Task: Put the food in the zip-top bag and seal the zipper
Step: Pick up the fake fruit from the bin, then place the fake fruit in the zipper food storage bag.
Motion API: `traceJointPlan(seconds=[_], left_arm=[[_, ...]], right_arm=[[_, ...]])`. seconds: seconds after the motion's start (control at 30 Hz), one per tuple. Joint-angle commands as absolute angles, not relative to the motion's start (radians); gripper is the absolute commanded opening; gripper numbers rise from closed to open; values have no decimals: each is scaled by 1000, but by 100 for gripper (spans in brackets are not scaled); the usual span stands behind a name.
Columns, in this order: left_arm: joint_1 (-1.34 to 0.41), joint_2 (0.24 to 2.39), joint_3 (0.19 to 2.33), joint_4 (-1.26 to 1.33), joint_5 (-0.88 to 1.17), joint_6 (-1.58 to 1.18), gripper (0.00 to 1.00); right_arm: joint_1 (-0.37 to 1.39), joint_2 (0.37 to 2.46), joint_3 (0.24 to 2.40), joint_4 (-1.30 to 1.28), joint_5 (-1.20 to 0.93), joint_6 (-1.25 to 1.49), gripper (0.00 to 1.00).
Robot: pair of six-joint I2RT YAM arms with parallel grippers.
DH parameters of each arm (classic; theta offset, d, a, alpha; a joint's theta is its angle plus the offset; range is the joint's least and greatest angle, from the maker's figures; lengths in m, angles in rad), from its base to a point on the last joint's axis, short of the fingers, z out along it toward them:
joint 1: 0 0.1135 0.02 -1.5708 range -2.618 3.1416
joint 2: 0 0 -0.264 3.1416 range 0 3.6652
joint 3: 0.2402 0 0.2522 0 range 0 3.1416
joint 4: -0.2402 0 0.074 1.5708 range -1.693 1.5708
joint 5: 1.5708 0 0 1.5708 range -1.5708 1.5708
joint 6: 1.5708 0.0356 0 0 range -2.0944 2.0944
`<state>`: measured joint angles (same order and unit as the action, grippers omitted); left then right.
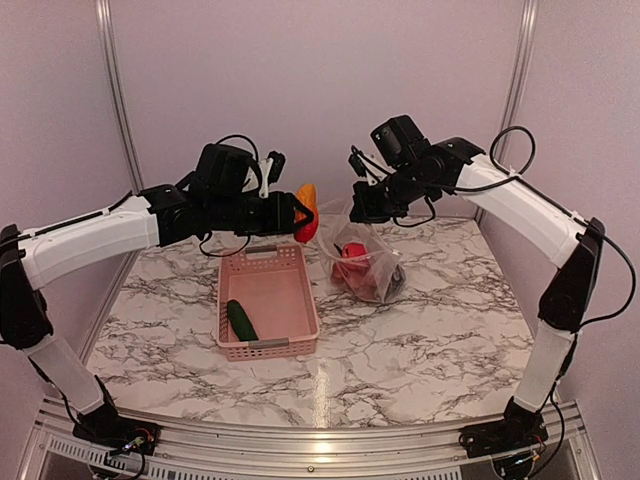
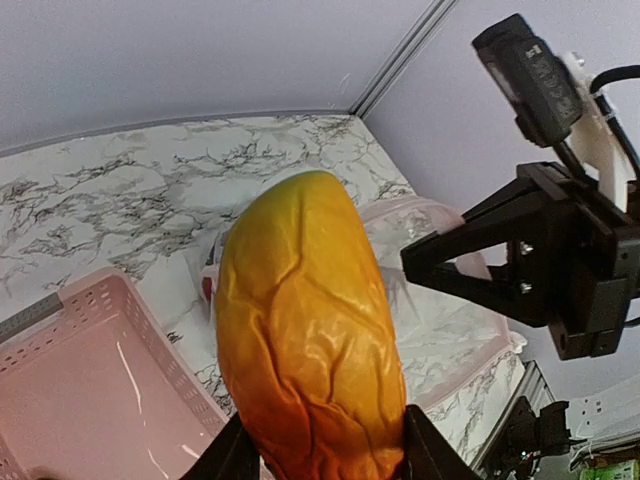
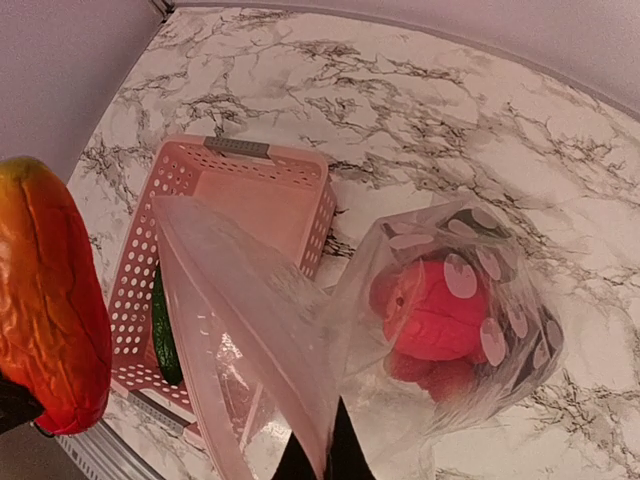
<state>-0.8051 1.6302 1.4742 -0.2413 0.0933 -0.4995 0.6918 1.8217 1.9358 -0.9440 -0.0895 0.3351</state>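
Observation:
My left gripper (image 1: 298, 213) (image 2: 320, 455) is shut on an orange-red fruit (image 1: 307, 210) (image 2: 310, 320) (image 3: 50, 300), held in the air just left of the bag's mouth. The clear zip-top bag (image 1: 375, 262) (image 3: 420, 400) hangs open with red food (image 1: 350, 268) (image 3: 432, 312) inside. My right gripper (image 1: 358, 212) (image 3: 322, 458) is shut on the bag's mouth edge and lifts it. The pale zipper (image 3: 235, 300) runs along that edge. A dark green cucumber (image 1: 241, 320) (image 3: 164, 338) lies in the basket.
The pink latticed basket (image 1: 268, 348) (image 3: 300, 162) (image 2: 95, 300) stands on the marble table (image 1: 420, 340) left of the bag, under my left arm. Walls close the back and sides.

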Motion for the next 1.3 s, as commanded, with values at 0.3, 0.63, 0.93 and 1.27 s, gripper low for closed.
traceJointPlan(seconds=[0.3,0.63,0.93,1.27], left_arm=[[-843,1730,1513,188,-5,-584,25],[-872,1797,1577,20,-322,-660,27],[-893,1853,1618,40,-263,-664,37],[-900,1870,1651,83,-177,-643,69]], right_arm=[[673,1854,2066,-948,-157,374,0],[642,1844,2050,-912,-184,405,0],[634,1854,2046,-889,-195,415,0],[615,1870,2047,-874,-236,421,0]])
